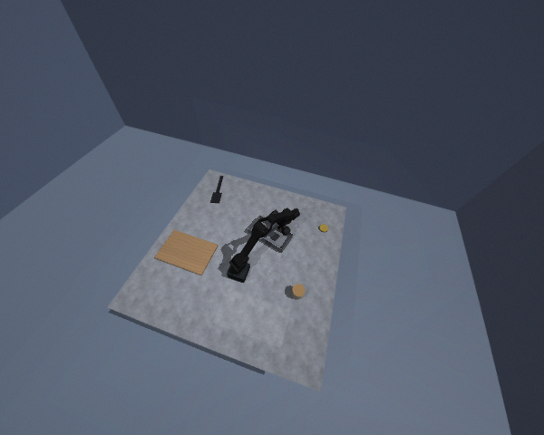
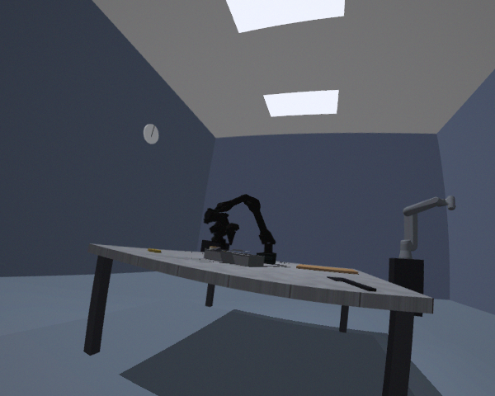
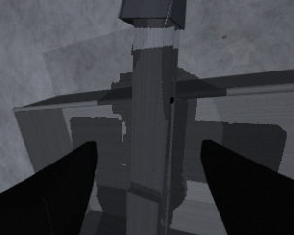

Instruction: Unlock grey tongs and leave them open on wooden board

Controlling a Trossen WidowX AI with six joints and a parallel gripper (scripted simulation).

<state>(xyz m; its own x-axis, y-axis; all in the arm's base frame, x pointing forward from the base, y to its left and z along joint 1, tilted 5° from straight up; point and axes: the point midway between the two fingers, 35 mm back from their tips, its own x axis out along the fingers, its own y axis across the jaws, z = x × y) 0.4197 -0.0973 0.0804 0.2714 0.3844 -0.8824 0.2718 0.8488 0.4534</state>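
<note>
The jaws are spread, nothing gripped, straddling the grey tongs (image 3: 149,127), which lie across the roasting tin (image 3: 44,139) on the table (image 1: 225,323). The pickup step seems in hand; lowering and closing are called for next. The hinge lock cannot be made out, and contact is unclear.

tongs (image 3: 149,122) across roasting tin (image 3: 44,132) | claw (image 3: 149,186) above tongs | wooden board (image 1: 186,251) left of arm base
</note>
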